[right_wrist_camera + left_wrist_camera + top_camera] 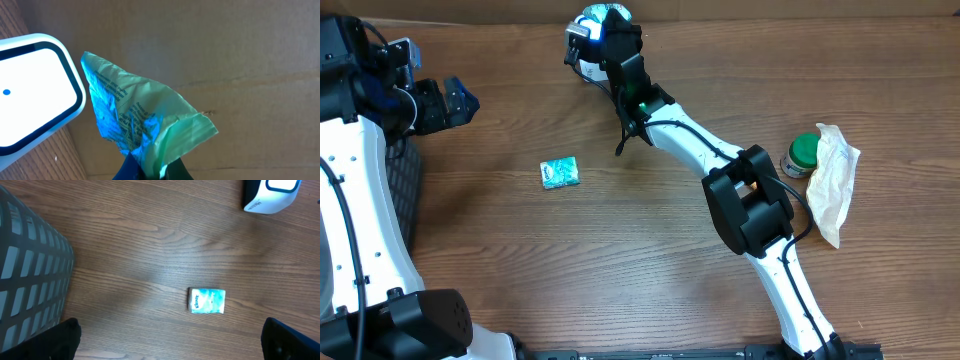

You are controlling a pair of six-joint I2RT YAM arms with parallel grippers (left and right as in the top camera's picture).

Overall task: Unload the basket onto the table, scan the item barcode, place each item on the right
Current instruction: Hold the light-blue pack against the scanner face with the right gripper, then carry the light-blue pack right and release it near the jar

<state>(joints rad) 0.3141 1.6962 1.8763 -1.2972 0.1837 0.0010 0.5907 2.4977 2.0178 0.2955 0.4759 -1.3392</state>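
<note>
Just above my right gripper (152, 169), which pinches its lower corner, the green packet (145, 125) sits beside the scanner (35, 95); it looks light, thin and crinkly, so I'd grip it at an edge. Its print is too small to read; below my wide-open left gripper (455, 102), a tissue pack (207, 301) reads Kleenex.

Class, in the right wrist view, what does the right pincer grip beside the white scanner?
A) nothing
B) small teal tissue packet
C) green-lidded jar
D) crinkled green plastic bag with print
D: the right pincer is shut on the crinkled green printed plastic bag, next to the white scanner.
</note>
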